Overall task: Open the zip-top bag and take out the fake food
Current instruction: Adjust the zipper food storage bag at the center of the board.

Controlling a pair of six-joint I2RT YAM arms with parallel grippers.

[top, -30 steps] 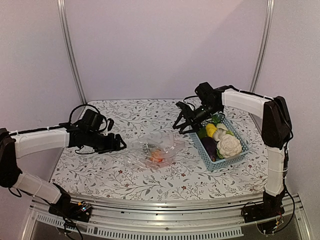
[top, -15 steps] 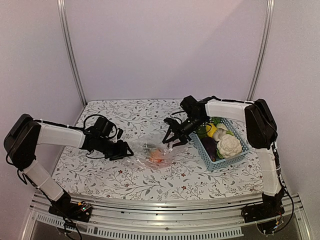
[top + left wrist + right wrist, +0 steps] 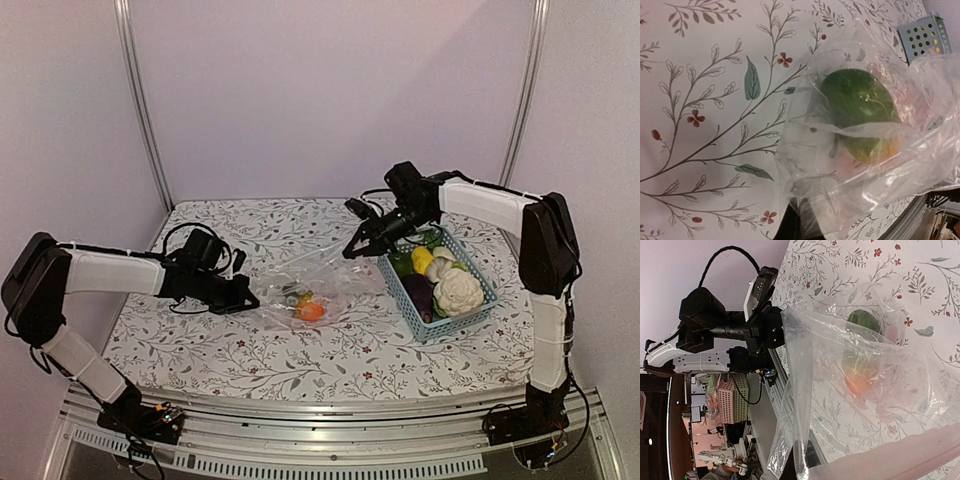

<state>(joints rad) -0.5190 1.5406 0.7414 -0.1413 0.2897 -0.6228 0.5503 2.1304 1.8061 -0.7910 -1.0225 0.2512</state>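
The clear zip-top bag [image 3: 318,283] is stretched between both grippers above the flowered table. My left gripper [image 3: 247,297] is shut on its left edge, low near the cloth; in the left wrist view the film wraps over the closed fingers of the left gripper [image 3: 796,204]. My right gripper [image 3: 353,250] is shut on the bag's right edge and holds it raised. Inside the bag lies one fake food piece, green at one [image 3: 857,102] end and orange at the other. In the right wrist view the bag [image 3: 865,390] hangs from the right gripper [image 3: 800,446].
A light-blue basket [image 3: 470,318] stands at the right, holding a white cauliflower [image 3: 458,291], a yellow piece [image 3: 422,260], a dark purple eggplant [image 3: 418,293] and green pieces. Its corner [image 3: 922,39] shows in the left wrist view. White walls enclose the table.
Both grippers have shut on the bag's edges. The right gripper has risen and drawn back to the right, pulling the bag taut; the left one held its place.
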